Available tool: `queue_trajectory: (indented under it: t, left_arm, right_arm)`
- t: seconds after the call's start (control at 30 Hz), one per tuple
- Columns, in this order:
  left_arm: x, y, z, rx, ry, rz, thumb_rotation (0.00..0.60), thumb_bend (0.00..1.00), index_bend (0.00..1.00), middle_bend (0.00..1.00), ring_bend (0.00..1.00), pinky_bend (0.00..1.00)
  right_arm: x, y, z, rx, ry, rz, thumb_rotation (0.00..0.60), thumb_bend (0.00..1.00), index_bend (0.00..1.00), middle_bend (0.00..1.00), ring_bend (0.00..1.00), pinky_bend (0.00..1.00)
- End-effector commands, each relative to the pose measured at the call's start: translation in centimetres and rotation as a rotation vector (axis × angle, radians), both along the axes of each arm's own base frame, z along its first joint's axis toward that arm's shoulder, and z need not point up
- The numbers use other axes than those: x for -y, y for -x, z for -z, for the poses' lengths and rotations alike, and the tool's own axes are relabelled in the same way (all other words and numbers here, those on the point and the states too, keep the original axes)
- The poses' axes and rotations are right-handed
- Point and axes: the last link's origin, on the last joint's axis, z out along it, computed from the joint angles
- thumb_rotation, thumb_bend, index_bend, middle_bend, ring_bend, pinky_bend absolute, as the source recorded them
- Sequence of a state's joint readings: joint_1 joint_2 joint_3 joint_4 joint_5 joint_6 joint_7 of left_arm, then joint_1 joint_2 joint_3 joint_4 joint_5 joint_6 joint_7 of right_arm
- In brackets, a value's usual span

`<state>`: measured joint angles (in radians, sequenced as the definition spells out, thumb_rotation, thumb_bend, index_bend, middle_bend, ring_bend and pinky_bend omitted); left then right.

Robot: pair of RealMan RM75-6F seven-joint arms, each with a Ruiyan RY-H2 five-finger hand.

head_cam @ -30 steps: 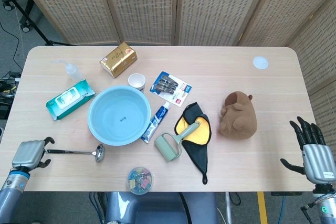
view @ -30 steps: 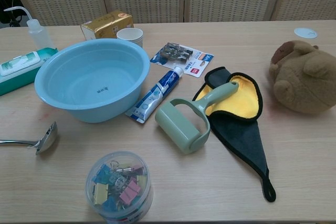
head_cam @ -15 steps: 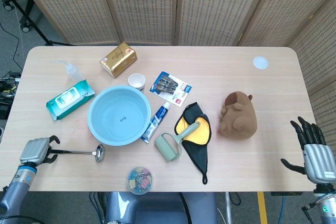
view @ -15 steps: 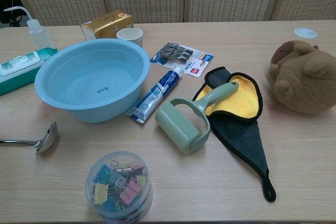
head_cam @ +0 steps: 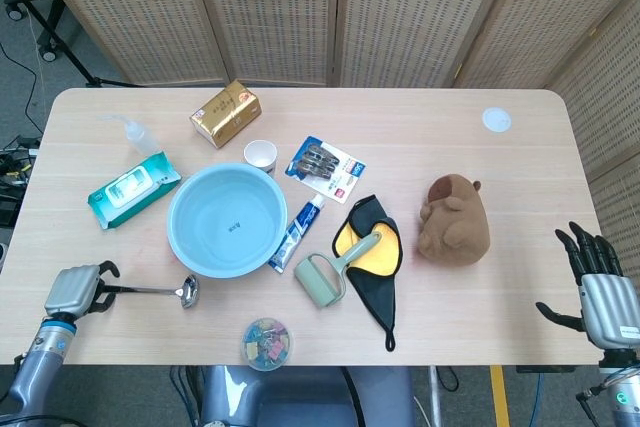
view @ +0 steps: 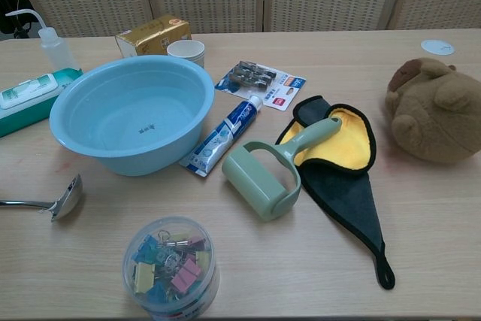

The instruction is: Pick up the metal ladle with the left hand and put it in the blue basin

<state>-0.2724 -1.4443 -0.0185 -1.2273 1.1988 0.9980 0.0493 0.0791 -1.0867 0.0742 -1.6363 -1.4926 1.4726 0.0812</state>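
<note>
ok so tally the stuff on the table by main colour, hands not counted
blue or teal: 3, basin, wipes, toothpaste
green: 1, roller
gold: 1, box
brown: 1, plush
metal: 2, ladle, clip card
white or clear: 4, cup, squeeze bottle, disc, clip tub
black and yellow: 1, cloth
total: 13

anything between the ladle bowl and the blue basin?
Nothing. In the chest view a bare strip of table separates the ladle bowl from the blue basin; the head view shows the same gap.
</note>
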Motion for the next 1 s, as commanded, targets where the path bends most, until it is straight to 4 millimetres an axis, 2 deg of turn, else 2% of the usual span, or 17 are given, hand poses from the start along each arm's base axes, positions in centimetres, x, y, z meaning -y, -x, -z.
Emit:
queue_trajectory:
  t: [0.03, 0.33, 0.8, 1.0]
  left_arm:
    - [0.5, 0.5, 0.3, -0.030, -0.010, 0.004, 0.600, 0.35, 0.43, 0.95, 0.81, 0.73]
    - [0.9, 0.8, 0.8, -0.064, -0.059, 0.021, 0.600, 0.35, 0.44, 0.95, 0.80, 0.73]
    - [0.8, 0.9, 1.5, -0.061, -0.043, 0.022, 0.600, 0.35, 0.45, 0.95, 0.80, 0.73]
    - [0.8, 0.9, 1.8, -0.069, -0.023, 0.014, 0.600, 0.36, 0.52, 0.95, 0.80, 0.73]
  right_arm:
    - [0.0, 0.0, -0.1, 0.005, 0.000, 0.000, 0.600, 0.00, 0.00, 0.00, 0.00, 0.00]
    - [0.1, 0.0, -0.5, 0.027, 0.006, 0.001, 0.600, 0.00, 0.00, 0.00, 0.00, 0.00]
    - [0.2, 0.2, -0.7, 0.037, 0.002, 0.011, 0.600, 0.00, 0.00, 0.00, 0.00, 0.00]
    - [0.1, 0.1, -0.8, 0.040, 0.006, 0.011, 0.600, 0.00, 0.00, 0.00, 0.00, 0.00]
